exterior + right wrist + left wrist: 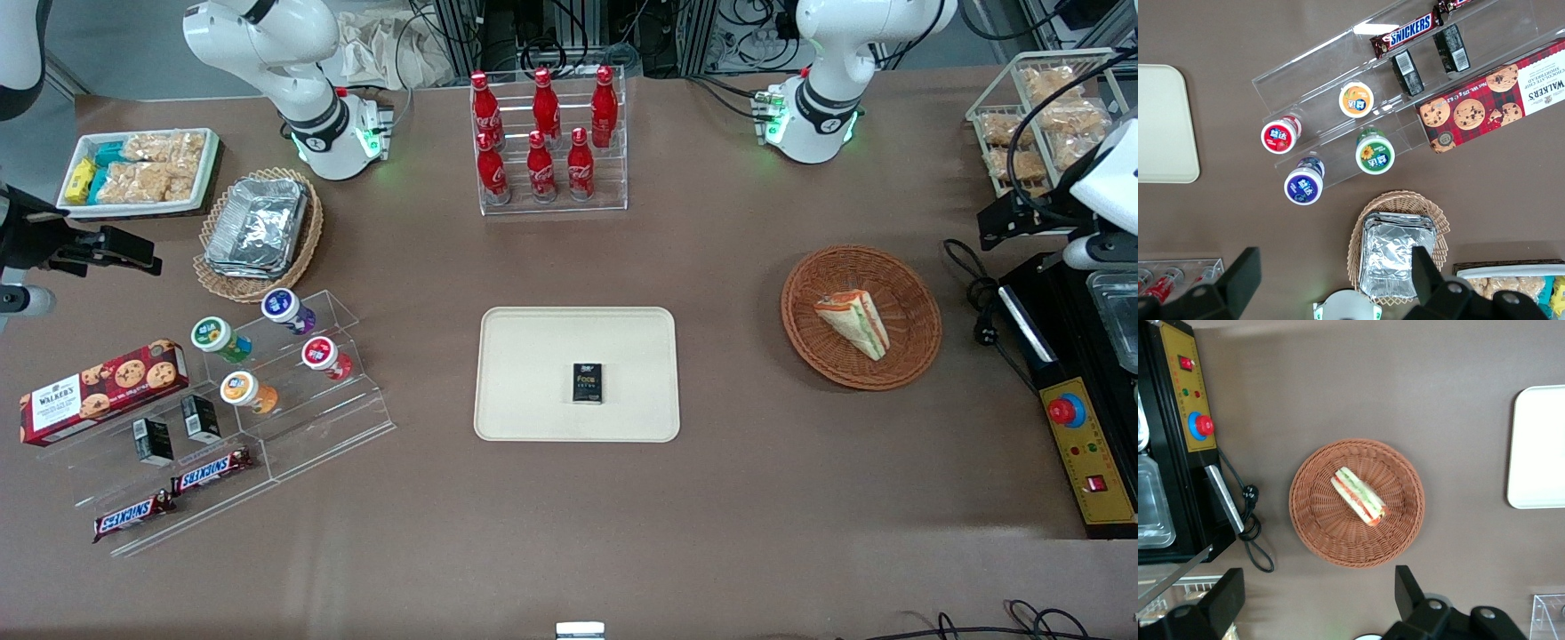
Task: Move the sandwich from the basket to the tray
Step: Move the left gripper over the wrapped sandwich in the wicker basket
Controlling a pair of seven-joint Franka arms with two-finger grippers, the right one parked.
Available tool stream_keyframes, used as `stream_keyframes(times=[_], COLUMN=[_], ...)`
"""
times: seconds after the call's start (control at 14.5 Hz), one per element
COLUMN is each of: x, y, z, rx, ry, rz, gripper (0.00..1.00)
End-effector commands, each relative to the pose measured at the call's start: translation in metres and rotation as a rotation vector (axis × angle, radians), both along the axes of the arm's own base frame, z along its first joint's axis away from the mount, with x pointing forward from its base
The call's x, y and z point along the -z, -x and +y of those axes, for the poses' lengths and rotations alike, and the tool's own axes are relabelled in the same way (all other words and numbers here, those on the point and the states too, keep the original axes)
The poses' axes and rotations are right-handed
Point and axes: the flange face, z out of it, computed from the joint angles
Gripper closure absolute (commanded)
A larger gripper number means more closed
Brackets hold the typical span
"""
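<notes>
One sandwich [853, 322], a triangular wedge in clear wrap with orange, green and red filling between pale bread, lies inside the reddish-brown wicker basket [916, 293], roughly in the middle of its floor and resting on the weave. The basket stands on the brown table [622, 533] toward the working arm's end, well apart from the cream tray [533, 418], which sits near the middle of the table. On that tray lies a small black box [588, 383] with light lettering, nearer to the front camera than the tray's centre; the rest of the tray's surface is bare.

In the left wrist view the gripper [1318, 603] hovers high above the table, beside the basket's rim rather than over the sandwich, and its two dark fingers [1408, 590] stand spread wide apart with nothing between them. The sandwich [1359, 495] shows there edge-on, its filling layers facing up, and the tray's rounded corner [1531, 447] is visible well apart from the basket [1331, 533].

Beside the basket, at the table's edge toward the working arm's end, sits a black control box [1080, 444] with a yellow panel and a red button, and a black cable with a plug [985, 333] lies between it and the basket
</notes>
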Motion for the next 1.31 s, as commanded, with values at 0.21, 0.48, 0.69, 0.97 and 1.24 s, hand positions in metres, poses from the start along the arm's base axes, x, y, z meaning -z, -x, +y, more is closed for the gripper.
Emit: stream_keyframes(times=[0.21,0.48,0.69,0.97,1.24], x=[0.007,0.045,0.103,0.196,0.256], y=[-0.015,-0.014,0.0,0.037,0.048], z=[-0.006,-0.017,-0.02,-0.013,-0.006], rx=[-0.007,-0.416,-0.549,-0.743,-0.912], ry=[0.036,-0.02,-0.04,-0.039,-0.044], rz=[0.028,0.079,0.068,0.004,-0.009], gripper=[0.0,0.0,0.0,0.0,0.0])
